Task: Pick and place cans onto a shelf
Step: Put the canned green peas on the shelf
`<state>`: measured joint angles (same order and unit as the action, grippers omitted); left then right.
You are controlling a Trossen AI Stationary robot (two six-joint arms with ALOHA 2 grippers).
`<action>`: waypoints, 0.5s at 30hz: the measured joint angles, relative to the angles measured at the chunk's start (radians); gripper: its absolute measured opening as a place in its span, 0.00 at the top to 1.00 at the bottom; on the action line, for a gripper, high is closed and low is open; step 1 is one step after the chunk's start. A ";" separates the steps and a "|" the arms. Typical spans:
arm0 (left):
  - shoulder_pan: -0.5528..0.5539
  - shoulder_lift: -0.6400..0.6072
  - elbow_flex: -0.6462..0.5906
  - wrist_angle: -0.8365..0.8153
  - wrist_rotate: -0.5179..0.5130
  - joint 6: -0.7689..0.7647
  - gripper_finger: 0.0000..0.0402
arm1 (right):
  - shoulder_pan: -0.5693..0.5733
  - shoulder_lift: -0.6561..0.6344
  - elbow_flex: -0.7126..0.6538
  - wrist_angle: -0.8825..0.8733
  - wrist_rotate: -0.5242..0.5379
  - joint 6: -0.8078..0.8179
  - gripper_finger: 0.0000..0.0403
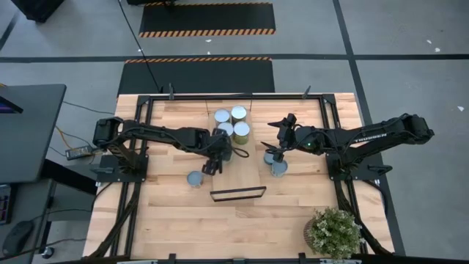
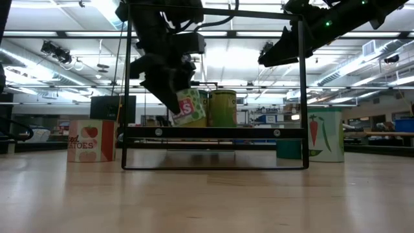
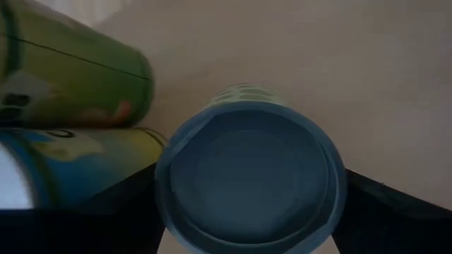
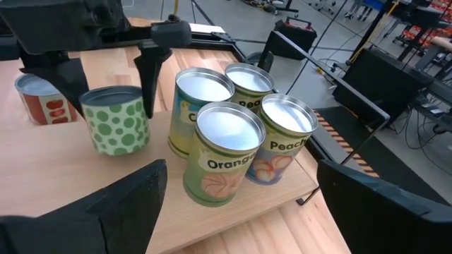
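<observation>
The shelf's light-wood board (image 1: 248,174) lies mid-table, its black bar frame (image 1: 238,193) at the near end. Several cans (image 1: 231,123) stand upright on its far end and also show in the right wrist view (image 4: 236,134). My left gripper (image 1: 214,160) is opening around a green-dotted can (image 4: 116,127) over the board's left part. My right gripper (image 1: 279,150) is open and empty, right of the board, above a can (image 1: 279,168) standing on the table. A red-labelled can (image 1: 195,178) stands on the table left of the board. My left gripper has the green-dotted can's side wall just below its top rim (image 4: 141,99) between its two fingers (image 4: 150,74), one on each side. The fingers come from above, pointing down. The can is tilted (image 2: 187,107), its bottom close over the board; whether it touches, I cannot tell.
A potted plant (image 1: 335,231) stands at the table's near right corner. Black frame bars run along the table's left, right and far edges. The board's near half is bare wood.
</observation>
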<state>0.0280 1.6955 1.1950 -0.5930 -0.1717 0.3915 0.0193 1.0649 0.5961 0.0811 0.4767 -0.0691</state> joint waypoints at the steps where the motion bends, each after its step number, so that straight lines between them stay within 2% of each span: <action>1: 0.000 0.000 0.000 0.007 -0.008 -0.012 0.19 | 0.000 0.000 0.000 0.000 0.000 0.003 0.07; 15: 0.000 0.000 0.000 -0.006 -0.008 -0.120 0.17 | 0.000 0.000 0.000 0.000 0.000 0.007 0.07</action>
<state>0.0279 1.6951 1.1950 -0.5986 -0.1798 0.2713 0.0193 1.0649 0.5961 0.0807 0.4767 -0.0624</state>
